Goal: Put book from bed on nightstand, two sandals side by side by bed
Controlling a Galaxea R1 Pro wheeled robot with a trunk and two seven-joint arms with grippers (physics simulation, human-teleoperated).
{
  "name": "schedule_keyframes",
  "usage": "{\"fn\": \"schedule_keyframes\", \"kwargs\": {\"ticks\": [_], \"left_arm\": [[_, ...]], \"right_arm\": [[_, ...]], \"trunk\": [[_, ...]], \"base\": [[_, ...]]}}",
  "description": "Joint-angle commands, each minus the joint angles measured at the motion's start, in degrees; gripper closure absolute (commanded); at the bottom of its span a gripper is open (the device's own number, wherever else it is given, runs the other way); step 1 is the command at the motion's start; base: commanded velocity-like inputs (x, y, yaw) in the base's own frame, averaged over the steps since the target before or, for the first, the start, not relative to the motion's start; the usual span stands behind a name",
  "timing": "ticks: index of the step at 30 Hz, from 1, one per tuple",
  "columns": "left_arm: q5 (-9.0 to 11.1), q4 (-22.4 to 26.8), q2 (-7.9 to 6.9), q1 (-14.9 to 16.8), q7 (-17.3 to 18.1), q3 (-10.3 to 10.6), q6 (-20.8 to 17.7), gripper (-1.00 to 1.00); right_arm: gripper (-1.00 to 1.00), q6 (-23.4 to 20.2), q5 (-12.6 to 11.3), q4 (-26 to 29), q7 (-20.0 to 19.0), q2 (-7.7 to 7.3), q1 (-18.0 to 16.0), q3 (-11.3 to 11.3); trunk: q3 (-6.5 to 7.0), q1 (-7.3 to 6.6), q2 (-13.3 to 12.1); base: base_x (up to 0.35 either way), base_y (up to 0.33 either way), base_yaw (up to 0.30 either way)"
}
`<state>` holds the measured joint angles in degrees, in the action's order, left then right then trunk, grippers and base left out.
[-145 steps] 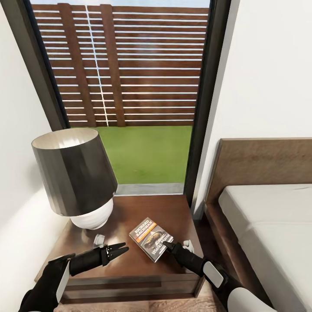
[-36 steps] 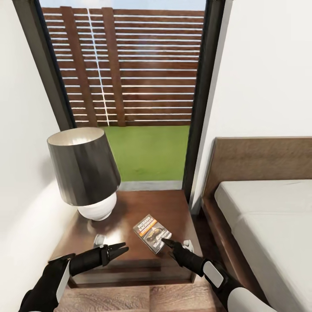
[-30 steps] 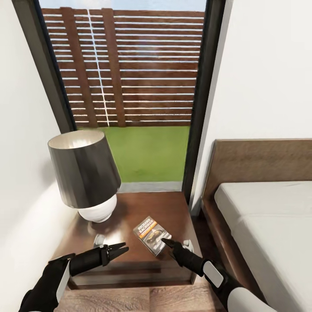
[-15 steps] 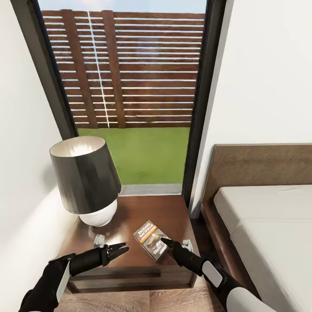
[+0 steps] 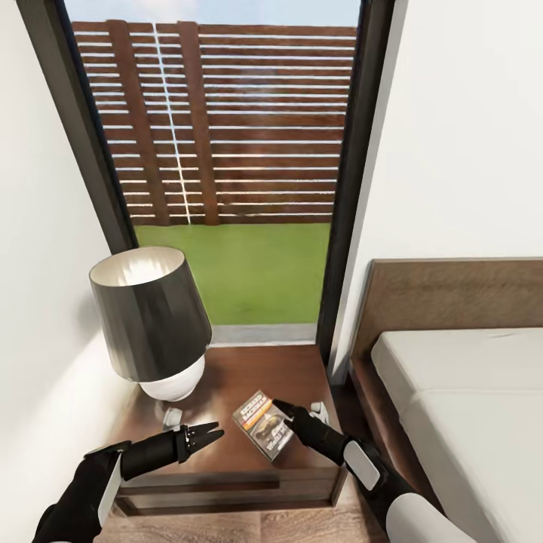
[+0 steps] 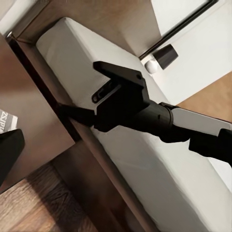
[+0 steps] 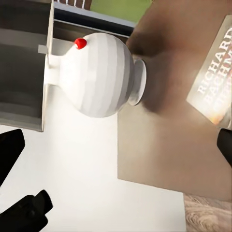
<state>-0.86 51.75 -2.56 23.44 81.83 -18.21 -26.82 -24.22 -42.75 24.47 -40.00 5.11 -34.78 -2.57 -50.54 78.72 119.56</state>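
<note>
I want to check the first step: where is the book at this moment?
In the head view, the book lies on the nightstand, right of the lamp, with the right hand at its edge.

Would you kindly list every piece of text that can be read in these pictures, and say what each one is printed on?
"RICHARD" on the book cover, in white letters.
"BACHM", the cover's second line, cut off by the right wrist picture's edge.
The other lines on the book's cover, in the head view, are too small and blurred to read.
</note>
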Motion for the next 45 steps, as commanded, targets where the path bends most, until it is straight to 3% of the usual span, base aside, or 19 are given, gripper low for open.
{"fn": "schedule_keyframes", "kwargs": {"ticks": [1,33,38,40,42,45], "left_arm": [[-0.08,0.01,0.01,0.03,0.29,-0.07,-0.6,-1.0],[-0.03,0.01,0.01,0.03,0.17,-0.07,-0.61,-1.0],[-0.02,-1.05,-0.04,0.03,-3.49,-0.28,-0.51,-1.0],[-0.06,-3.11,-0.06,0.03,-5.85,-0.28,-0.35,-1.0],[-0.19,-5.42,-0.07,0.03,-8.39,-0.26,-0.01,-1.0],[-0.23,-6.29,-0.07,0.03,-9.56,-0.29,0.76,-1.0]], "right_arm": [[-1.0,-0.39,-0.58,0.03,0.04,-0.02,-0.02,-0.16],[-1.0,0.6,-0.67,-0.2,0.06,-0.01,-0.02,-0.24],[-1.0,6.03,-0.18,-0.64,0.53,0.01,-0.02,-0.3],[-1.0,10.14,2.41,-1.0,0.92,0.33,-0.02,-0.99],[-1.0,14.28,9.65,-1.49,2.64,0.81,-0.02,-3.86],[-1.0,15.79,15.19,-1.67,3.65,0.95,0.0,-5.5]], "trunk": [[0.13,-0.23,-0.39],[5.88,-7.26,-13.23],[6.78,-8.36,-15.23],[7.14,-8.8,-16.04],[7.49,-9.24,-16.84],[8.03,-9.9,-18.04]], "base": [[0.0,0.0,0.0],[0.0,0.0,0.0],[0.0,0.0,0.0],[0.0,0.0,0.0],[0.0,0.0,0.0],[0.0,0.0,0.0]]}}
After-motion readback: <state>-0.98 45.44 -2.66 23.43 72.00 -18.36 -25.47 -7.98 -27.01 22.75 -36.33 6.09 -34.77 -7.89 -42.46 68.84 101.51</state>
